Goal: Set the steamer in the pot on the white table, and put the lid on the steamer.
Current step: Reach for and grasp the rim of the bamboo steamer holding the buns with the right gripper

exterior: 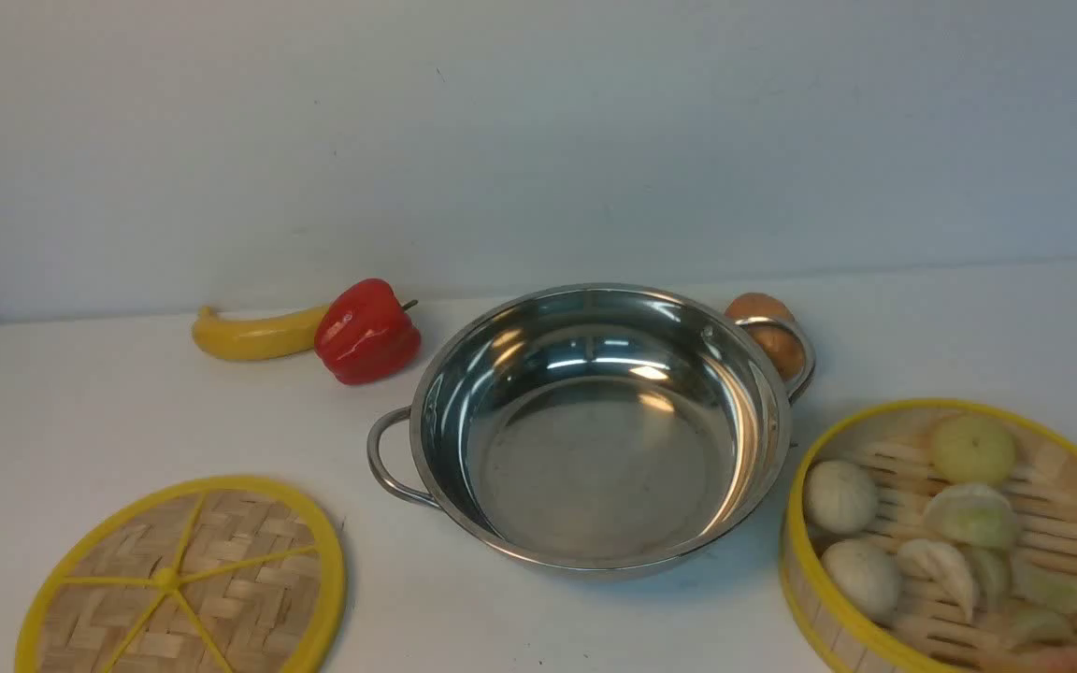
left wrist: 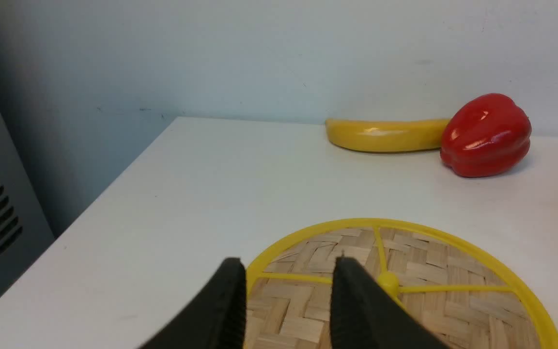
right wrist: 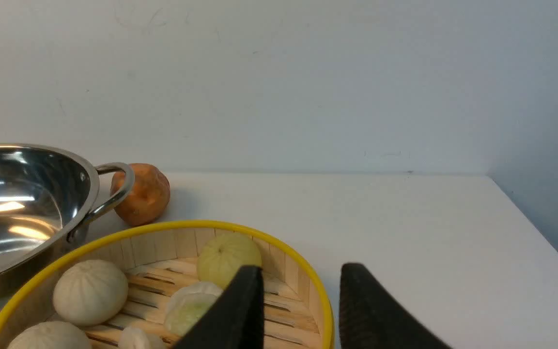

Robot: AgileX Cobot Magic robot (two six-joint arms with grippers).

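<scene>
The right gripper [right wrist: 303, 269] is held parted short of the yellow-rimmed bamboo steamer [right wrist: 162, 242], probably to lift it, while the left gripper [left wrist: 288, 264], also parted, is held short of the flat woven lid [left wrist: 453, 310].

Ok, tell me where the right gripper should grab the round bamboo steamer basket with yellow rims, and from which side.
Pinch the thin upright wall of the round bamboo steamer basket at its right-hand yellow rim, from above, one finger inside, one outside. The part-open right gripper is still short of that rim; pale toy buns crowd the floor.
</scene>
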